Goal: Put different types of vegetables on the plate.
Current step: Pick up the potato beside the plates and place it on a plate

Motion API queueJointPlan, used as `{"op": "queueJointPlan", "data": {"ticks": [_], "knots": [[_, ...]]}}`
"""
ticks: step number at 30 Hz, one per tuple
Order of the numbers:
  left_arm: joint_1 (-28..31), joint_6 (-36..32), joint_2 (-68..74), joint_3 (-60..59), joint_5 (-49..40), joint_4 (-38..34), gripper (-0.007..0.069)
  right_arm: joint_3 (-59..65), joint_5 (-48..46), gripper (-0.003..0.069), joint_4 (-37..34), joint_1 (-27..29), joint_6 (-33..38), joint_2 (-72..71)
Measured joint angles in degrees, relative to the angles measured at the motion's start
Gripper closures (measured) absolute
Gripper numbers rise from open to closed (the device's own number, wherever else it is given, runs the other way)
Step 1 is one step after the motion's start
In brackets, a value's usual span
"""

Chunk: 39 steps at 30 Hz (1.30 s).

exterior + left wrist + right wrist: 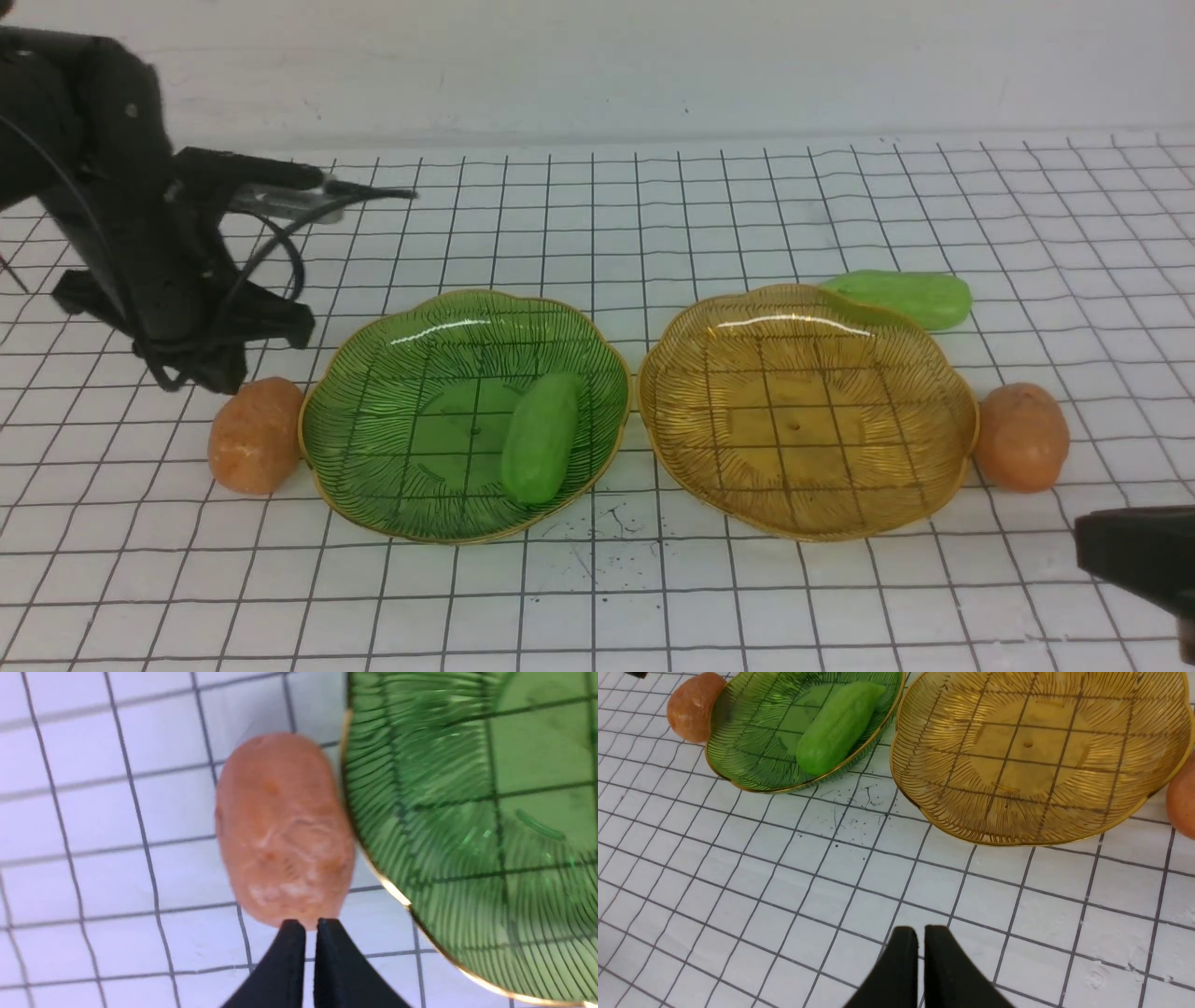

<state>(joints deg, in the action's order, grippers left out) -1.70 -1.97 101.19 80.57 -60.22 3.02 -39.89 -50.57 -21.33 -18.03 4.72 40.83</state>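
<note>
A light-green cucumber [541, 437] lies inside the green plate [373, 439]. The amber plate [728, 467] to its right holds nothing. A second cucumber [910, 299] lies on the table behind the amber plate. One orange-brown potato [255, 434] rests against the green plate's left rim, and another potato [1022, 437] sits at the amber plate's right rim. My left gripper [310, 926] hangs shut and empty just over the near end of the left potato [282, 828]. My right gripper [920, 935] is shut and empty, high over bare table in front of the amber plate [971, 812].
The table is a white sheet with a black grid [597, 597]. A white wall runs along the back. My left arm [140, 243] with its cable loop stands over the table's left side. The right arm [1134, 551] shows at the lower right corner.
</note>
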Motion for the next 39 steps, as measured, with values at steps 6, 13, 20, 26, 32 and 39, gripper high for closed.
{"op": "queueJointPlan", "data": {"ticks": [6, 13, 20, 26, 32, 39], "knots": [[3.8, -1.2, 1.7, 0.1, -0.2, -1.7, 0.0588, 0.0, -0.5, 0.0646, 0.0, 0.0, 0.0, 0.0], [3.7, -1.7, 2.0, 0.1, 5.7, -3.7, 0.0353, 0.0, -0.5, 0.0646, 0.0, 0.0, 0.0, 0.0], [3.7, -1.7, 4.8, 0.1, 7.2, -4.0, -0.0007, 0.0, -0.6, 0.0646, 0.0, 0.0, 0.0, 0.0], [3.7, -1.7, 8.4, 0.1, 7.9, -2.3, -0.0057, 0.0, -0.6, 0.0646, 0.0, 0.0, 0.0, 0.0], [3.7, -1.7, 10.0, 0.1, 7.9, -2.3, -0.0034, 0.0, -0.7, 0.0646, 0.1, 0.0, 0.0, 0.0], [3.7, -1.7, 11.1, 0.1, 7.2, -2.4, 0.0127, 0.0, -0.7, 0.0646, 0.1, 0.0, 0.0, 0.0]]}}
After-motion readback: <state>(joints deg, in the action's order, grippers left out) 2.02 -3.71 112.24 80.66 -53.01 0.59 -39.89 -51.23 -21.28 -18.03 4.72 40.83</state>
